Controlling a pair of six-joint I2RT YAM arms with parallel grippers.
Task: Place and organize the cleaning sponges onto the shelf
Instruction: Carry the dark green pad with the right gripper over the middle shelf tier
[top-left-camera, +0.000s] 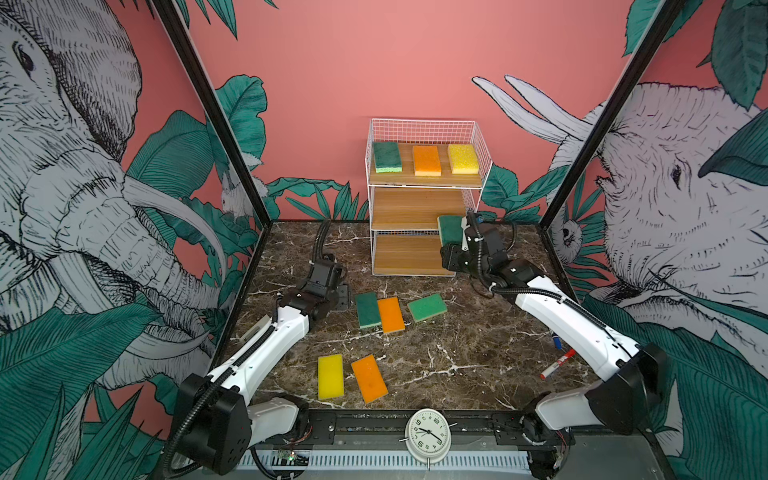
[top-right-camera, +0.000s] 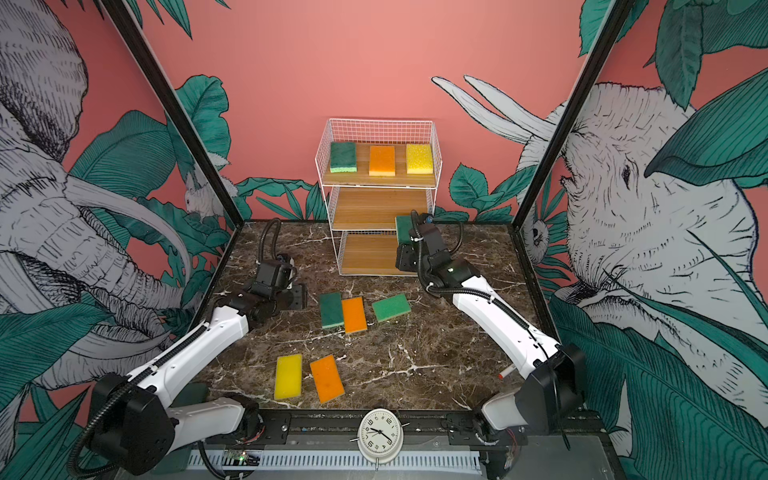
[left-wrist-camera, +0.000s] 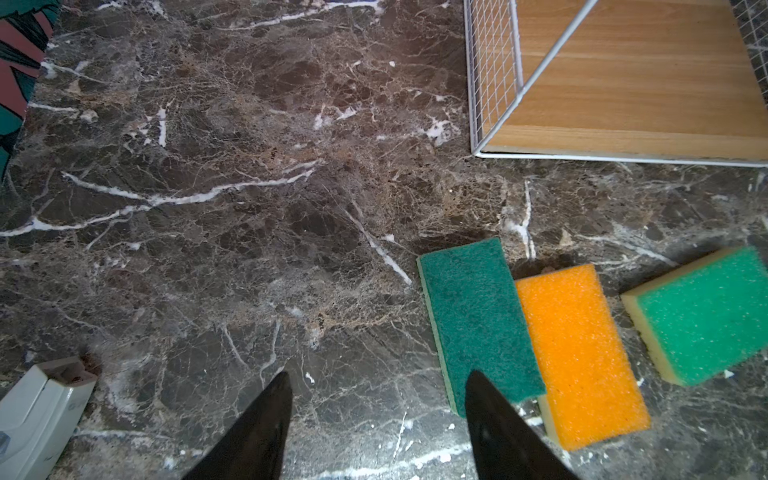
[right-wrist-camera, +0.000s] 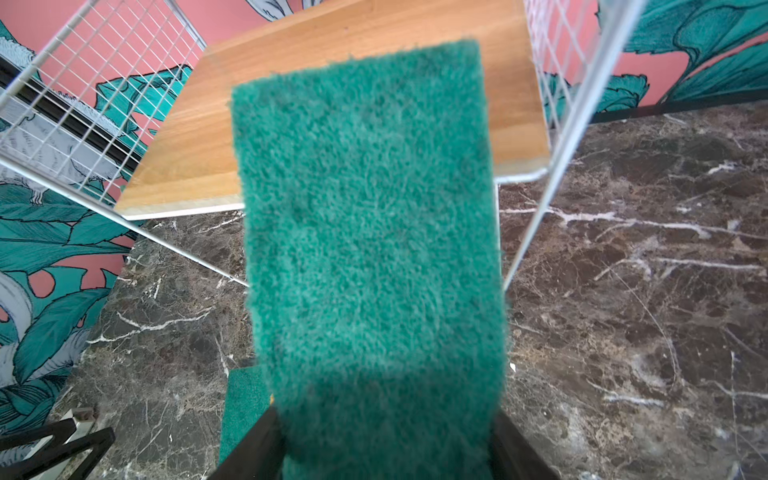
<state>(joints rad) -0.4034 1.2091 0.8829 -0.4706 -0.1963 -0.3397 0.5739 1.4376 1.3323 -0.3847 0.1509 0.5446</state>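
Nine sponges show in both top views. Three sit in a row on the top board of the shelf (top-left-camera: 422, 124): a green sponge (top-left-camera: 387, 156), an orange sponge (top-left-camera: 427, 160) and a yellow sponge (top-left-camera: 463, 158). Five lie on the marble table (top-left-camera: 478, 353), and one is in the air.

The right gripper (right-wrist-camera: 386, 440) has its jaws clamped on the near end of the held green sponge (right-wrist-camera: 370, 232). The sponge's long axis runs straight ahead from the gripper into the rack. Its far end overlaps the front right part of a wooden board, which I judge to be the middle board (top-left-camera: 411, 210), bare in both top views. The shelf opening therefore lies directly forward of the tool, and the right arm is much the nearer one. A forward push along that axis looks like the coming move, with the right-hand wire side close by.

The held sponge shows its dark green, fuzzy scouring face to the wrist camera: flat, rectangular, unbent.

The left gripper (left-wrist-camera: 376, 376) hovers low over the table with its jaws apart and empty, just beside a table green sponge (left-wrist-camera: 478, 320) that touches a table orange sponge (left-wrist-camera: 579, 357).
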